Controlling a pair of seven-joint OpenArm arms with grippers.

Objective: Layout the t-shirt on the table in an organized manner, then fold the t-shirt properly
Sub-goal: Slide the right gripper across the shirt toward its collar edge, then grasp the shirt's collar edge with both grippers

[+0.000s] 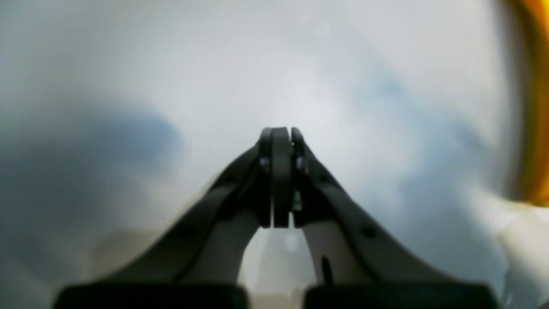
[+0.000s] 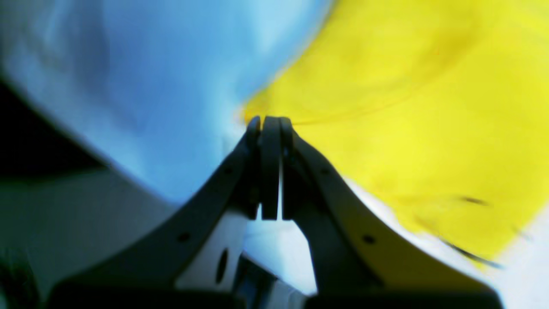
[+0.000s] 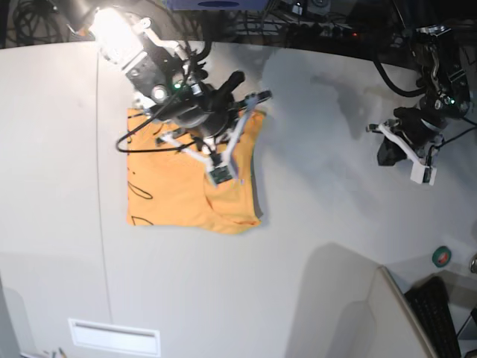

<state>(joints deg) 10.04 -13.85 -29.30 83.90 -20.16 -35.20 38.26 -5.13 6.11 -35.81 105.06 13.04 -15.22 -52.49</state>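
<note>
The orange t-shirt (image 3: 179, 190) lies in a flat, roughly square shape on the white table (image 3: 320, 209), left of centre, with black lettering along its left side. My right gripper (image 3: 221, 174) hangs over the shirt's right part. In the right wrist view that gripper (image 2: 270, 122) is shut, its tip at the edge of the yellow-looking cloth (image 2: 407, 107), and nothing shows between its fingers. My left gripper (image 3: 422, 174) is far off to the right over bare table. It is shut and empty (image 1: 281, 131), with a sliver of the shirt (image 1: 538, 86) at the frame's right edge.
A thin dark seam (image 3: 99, 186) runs down the table's left part. A green tape roll (image 3: 443, 256) and a dark keyboard (image 3: 440, 317) lie at the lower right beside a pale slanted panel (image 3: 350, 306). Cables crowd the far edge.
</note>
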